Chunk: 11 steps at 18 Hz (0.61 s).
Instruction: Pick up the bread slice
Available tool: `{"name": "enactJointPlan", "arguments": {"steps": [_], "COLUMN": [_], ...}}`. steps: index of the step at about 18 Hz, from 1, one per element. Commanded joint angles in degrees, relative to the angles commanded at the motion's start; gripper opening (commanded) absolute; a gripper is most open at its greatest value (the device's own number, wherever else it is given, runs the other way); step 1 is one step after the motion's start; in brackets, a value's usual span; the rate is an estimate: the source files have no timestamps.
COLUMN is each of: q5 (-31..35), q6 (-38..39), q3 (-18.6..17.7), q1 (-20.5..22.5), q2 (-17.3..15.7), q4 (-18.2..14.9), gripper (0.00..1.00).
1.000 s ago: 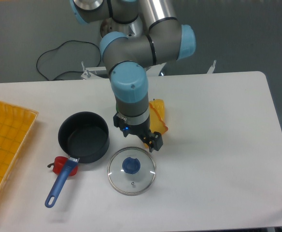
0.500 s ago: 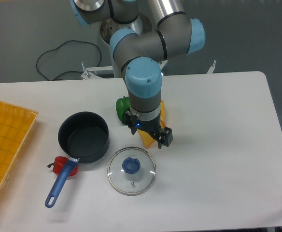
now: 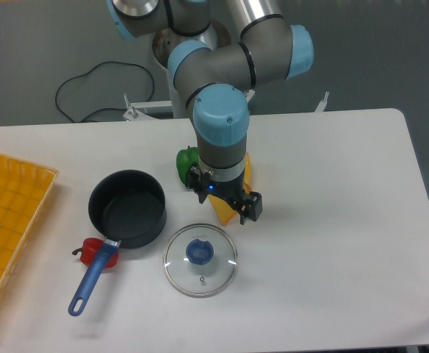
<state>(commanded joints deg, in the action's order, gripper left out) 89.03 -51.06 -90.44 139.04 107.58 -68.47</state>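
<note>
Presently, findings are being recorded from the single fixed view.

Claw: the gripper (image 3: pixel 229 208) is pointing down over the table (image 3: pixel 332 220); its dark fingers are showing on either side of the yellow piece, and they are apart, not pressing on it.

Bread slice: the bread slice (image 3: pixel 227 210) is lying flat directly under the claw, its pointed end showing towards the near side and an orange edge showing to the right of the wrist.

Neighbours: a green pepper (image 3: pixel 186 163) is sitting just left of the wrist; a glass lid (image 3: pixel 200 259) is lying near the claw on the near side; a dark pot (image 3: pixel 127 207) with a blue handle is standing further left, with a yellow tray (image 3: pixel 9 213) at the far left edge.

Step in hand: judged to be positioning for the grasp.

Next move: it is calling for lining up and lowering the open claw to the slice before any closure, keeping clear of the pepper and lid.
</note>
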Motion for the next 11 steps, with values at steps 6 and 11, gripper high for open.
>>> {"name": "enactJointPlan", "arguments": {"steps": [6, 11], "q5": [0.0, 0.26], "q6": [-0.53, -0.44], "q3": [-0.09, -0.09], "q1": [1.15, 1.06], "q2": [0.0, 0.26], "q4": [0.09, 0.0], "gripper": [1.0, 1.0]}}
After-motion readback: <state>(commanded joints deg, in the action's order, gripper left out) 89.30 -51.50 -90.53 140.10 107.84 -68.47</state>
